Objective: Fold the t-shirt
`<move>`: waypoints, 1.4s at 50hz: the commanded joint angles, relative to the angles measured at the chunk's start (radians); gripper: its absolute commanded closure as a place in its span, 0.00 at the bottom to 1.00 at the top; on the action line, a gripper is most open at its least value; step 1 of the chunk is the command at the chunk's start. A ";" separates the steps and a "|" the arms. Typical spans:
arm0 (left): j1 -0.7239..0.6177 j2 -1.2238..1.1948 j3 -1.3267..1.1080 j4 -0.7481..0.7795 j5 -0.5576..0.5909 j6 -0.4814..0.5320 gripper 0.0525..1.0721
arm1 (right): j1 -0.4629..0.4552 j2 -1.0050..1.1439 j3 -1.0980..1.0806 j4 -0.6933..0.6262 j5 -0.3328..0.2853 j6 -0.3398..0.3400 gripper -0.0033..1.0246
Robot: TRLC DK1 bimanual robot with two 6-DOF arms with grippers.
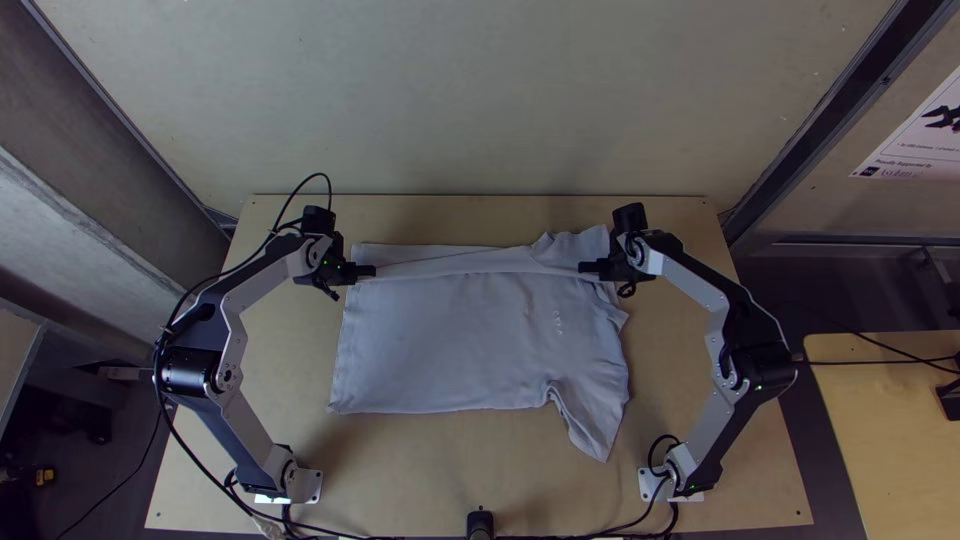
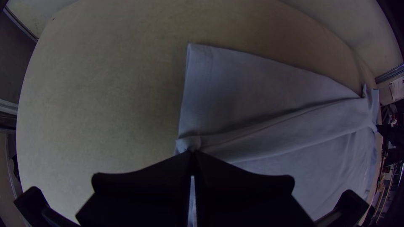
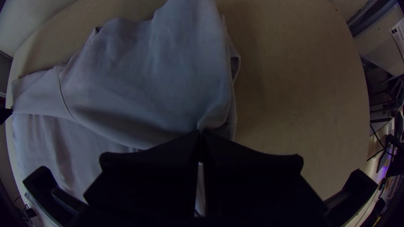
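The light grey-blue t-shirt (image 1: pixel 460 335) lies on the table, its far side folded over in a long strip between the grippers, with one sleeve (image 1: pixel 592 425) spread toward the near edge. At the strip's left end my left gripper (image 1: pixel 372 271) is shut on the cloth; in the left wrist view the fingertips of that left gripper (image 2: pixel 192 152) pinch a small bunched corner. At the strip's right end my right gripper (image 1: pixel 584 268) is shut on the t-shirt too. The right wrist view shows the right gripper (image 3: pixel 200 132) pinching a fold of t-shirt (image 3: pixel 160 80) near its side edge.
Bare wooden table (image 1: pixel 480 470) surrounds the t-shirt on all sides. A black object (image 1: pixel 480 522) stands at the near edge between the arm bases, with cables running along that edge. A second wooden table (image 1: pixel 880 430) stands at the right.
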 commanded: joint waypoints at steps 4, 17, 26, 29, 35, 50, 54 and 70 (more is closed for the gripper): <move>-0.002 -0.019 -0.027 -0.009 0.002 -0.006 0.55 | -0.021 0.010 -0.026 0.001 0.027 0.025 0.61; 0.045 -0.058 0.099 -0.121 0.029 -0.017 0.07 | -0.064 -0.147 -0.014 -0.040 0.027 0.090 0.04; 0.075 -0.136 0.154 -0.154 0.088 0.003 0.07 | -0.066 -0.283 -0.014 -0.129 0.027 0.094 0.04; 0.075 -0.163 0.156 -0.170 0.100 0.013 0.07 | -0.070 -0.328 -0.012 -0.166 0.027 0.097 0.04; 0.073 -0.222 0.165 -0.240 0.117 0.020 0.07 | -0.081 -0.412 0.003 -0.272 0.027 0.103 0.04; 0.058 -0.395 0.059 -0.502 0.112 0.069 0.05 | -0.051 -0.598 -0.023 -0.523 0.027 0.118 0.04; 0.047 -0.476 -0.022 -0.515 0.098 0.121 0.05 | -0.046 -0.630 -0.029 -0.609 0.025 0.164 0.04; -0.054 -0.702 -0.318 -0.588 0.055 0.198 0.05 | -0.021 -0.726 -0.132 -0.833 -0.119 0.282 0.04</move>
